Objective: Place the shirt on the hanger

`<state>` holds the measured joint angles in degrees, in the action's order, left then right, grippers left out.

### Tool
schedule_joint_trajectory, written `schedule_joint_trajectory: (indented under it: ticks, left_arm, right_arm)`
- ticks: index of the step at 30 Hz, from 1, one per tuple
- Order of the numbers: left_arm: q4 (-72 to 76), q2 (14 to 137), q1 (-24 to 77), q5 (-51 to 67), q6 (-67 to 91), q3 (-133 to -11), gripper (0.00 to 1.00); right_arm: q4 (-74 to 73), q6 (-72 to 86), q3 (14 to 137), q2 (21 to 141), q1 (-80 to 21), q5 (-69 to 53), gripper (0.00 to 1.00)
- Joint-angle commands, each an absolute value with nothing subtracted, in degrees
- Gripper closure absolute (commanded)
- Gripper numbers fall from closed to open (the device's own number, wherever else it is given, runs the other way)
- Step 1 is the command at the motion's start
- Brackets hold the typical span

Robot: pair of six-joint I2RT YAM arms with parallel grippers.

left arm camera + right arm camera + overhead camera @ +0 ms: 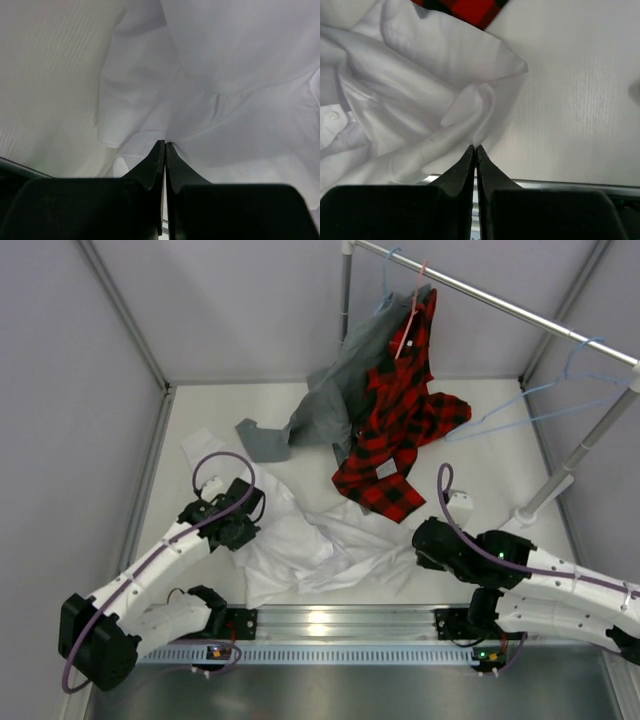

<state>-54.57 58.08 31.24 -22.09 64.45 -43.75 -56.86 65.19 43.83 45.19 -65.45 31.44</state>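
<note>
Black fingers (pixel 152 167) of the left gripper (pixel 164 143) fill the bottom of its wrist view. They are pressed together with no gap, and the shirt (pixel 225 75) is bunched at their tips, with creases fanning out ahead. White cloth covers nearly everything beyond this claw; bare table (pixel 45 75) shows only off to its left.

The right gripper (pixel 474 147) is likewise squeezed together, and a taut fold of the same shirt runs from ahead-left into its tips. Left of that claw the cloth lies rumpled, with a small button (pixel 333 115) showing. To its right is plain tabletop, and just under the tips is a metal rail (pixel 545 182).

From above, the shirt lies crumpled between the two claws, each at one side edge. Ahead and left of the right claw, a red-and-black plaid shirt (pixel 400 430) hangs on a pink hanger (pixel 408 325), touching a grey garment (pixel 335 405). The hanger (pixel 545 405), light blue and bare, hangs on the rack bar (pixel 500 302) ahead and right of the right claw, well apart from the shirt.
</note>
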Motion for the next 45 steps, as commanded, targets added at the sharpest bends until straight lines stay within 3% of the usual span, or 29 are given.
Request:
schedule_joint_trajectory:
  ticks: [1, 7, 8, 9, 10, 11, 12, 14, 16, 21, 28, 29, 31, 45]
  left_arm:
    - [-57.1, 53.4, 30.9, -20.6, 70.7, -41.0, 0.98]
    - [-61.6, 40.0, 30.9, -21.5, 79.3, -37.7, 0.93]
    - [-61.3, 38.9, 30.9, -19.8, 79.7, -36.6, 0.78]
    - [-61.3, 38.1, 30.9, -19.2, 79.6, -36.3, 0.70]
    - [-61.5, 37.0, 30.9, -18.6, 79.0, -36.3, 0.55]
    - [-62.0, 36.5, 30.9, -18.4, 78.3, -36.6, 0.23]
    - [-63.0, 36.0, 30.9, -18.7, 76.8, -38.0, 0.12]
    - [-65.5, 35.1, 30.8, -20.0, 70.8, -41.4, 0.01]
    - [-65.7, 36.0, 30.8, -20.7, 65.2, -47.8, 0.01]
    - [-63.3, 54.8, 33.7, -11.3, 47.9, -60.0, 0.02]
    - [-70.3, 78.6, 57.4, -20.6, 57.5, -81.0, 0.02]
    - [-71.8, 81.0, 59.9, -21.4, 60.4, -82.5, 0.06]
    - [-74.4, 85.5, 61.4, -22.1, 62.7, -81.9, 0.12]
    - [-66.6, 97.5, 64.1, -23.6, 69.5, -75.6, 0.25]
  right_arm:
    - [-66.8, 72.6, 42.6, 41.5, -66.1, 32.3, 1.00]
    - [-73.0, 79.8, 43.0, 34.2, -71.5, 30.0, 1.00]
    - [-72.3, 79.1, 43.2, 33.8, -71.5, 29.2, 0.97]
    - [-73.2, 78.7, 44.7, 33.0, -71.5, 28.7, 0.68]
    - [-74.1, 78.3, 46.0, 32.9, -71.5, 29.1, 0.51]
    - [-74.9, 77.7, 47.2, 32.8, -71.5, 29.9, 0.38]
    - [-76.1, 75.5, 50.4, 33.0, -71.5, 31.9, 0.26]
    - [-72.3, 68.9, 53.0, 33.8, -71.5, 32.6, 0.23]
    - [-65.3, 59.9, 55.7, 38.2, -71.2, 30.4, 0.19]
    - [-62.4, 56.3, 55.5, 49.1, -68.6, 26.2, 0.19]
    - [-53.9, 54.2, 50.0, 52.6, -62.9, 20.6, 0.20]
    - [-53.8, 54.5, 50.2, 52.5, -62.9, 21.1, 0.20]
    - [-53.9, 54.6, 50.8, 51.1, -62.9, 21.6, 0.20]
    - [-52.9, 51.2, 48.7, 44.2, -62.8, 18.0, 0.19]
